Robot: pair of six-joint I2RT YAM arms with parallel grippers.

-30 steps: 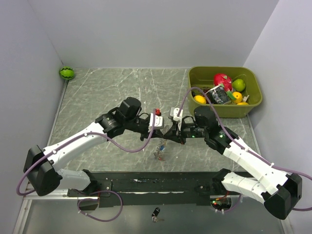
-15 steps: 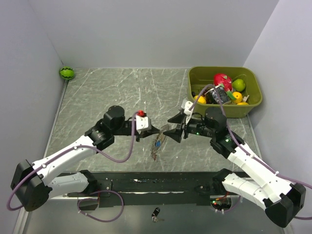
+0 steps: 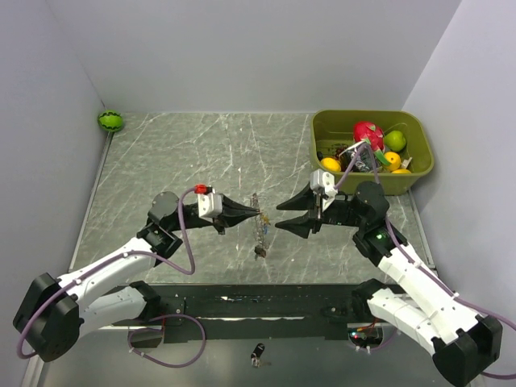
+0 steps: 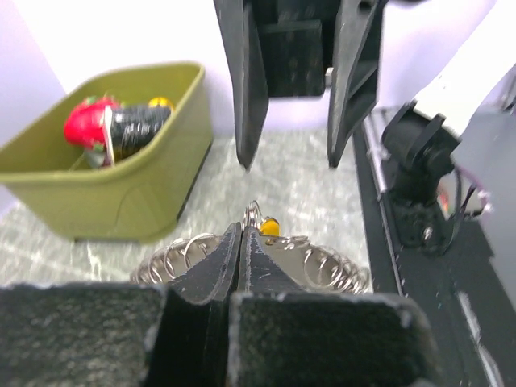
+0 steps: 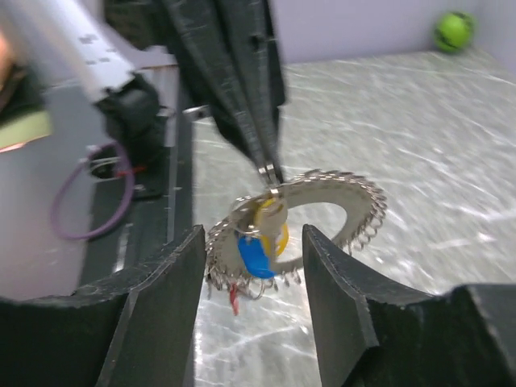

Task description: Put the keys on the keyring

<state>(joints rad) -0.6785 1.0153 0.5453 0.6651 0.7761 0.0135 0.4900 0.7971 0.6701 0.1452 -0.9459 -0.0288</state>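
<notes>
Grey marbled table (image 3: 161, 161) enclosed by pale walls (image 3: 242, 48), with an olive bin (image 3: 322, 133) of toy fruit at the far right corner and a green ball (image 3: 110, 121) at the far left. The top view shows the two arms reaching inward from the near edge, tips facing each other at mid-table. The left gripper (image 3: 255, 213) has its jaws pressed together on the rim of the ring (image 3: 257, 201), which here appears edge-on as a thin upright line with the keys (image 3: 260, 246) hanging below it. The right gripper (image 3: 278, 218) has its jaws apart and empty, near the ring but not touching it. Only this view shows a small black fob (image 3: 257, 352) lying in front of the arm bases. The left wrist view shows the closed fingers (image 4: 218, 266) over the ring's looped, toothed edge, a yellow spot just past the tips, and the opposing open fingers above with the bin behind them. The right wrist view alone shows the ring face-on, tilted and open in the centre, and separates the keys: yellow and blue heads at its near rim and a red one lowest. The ball sits in its far background.
</notes>
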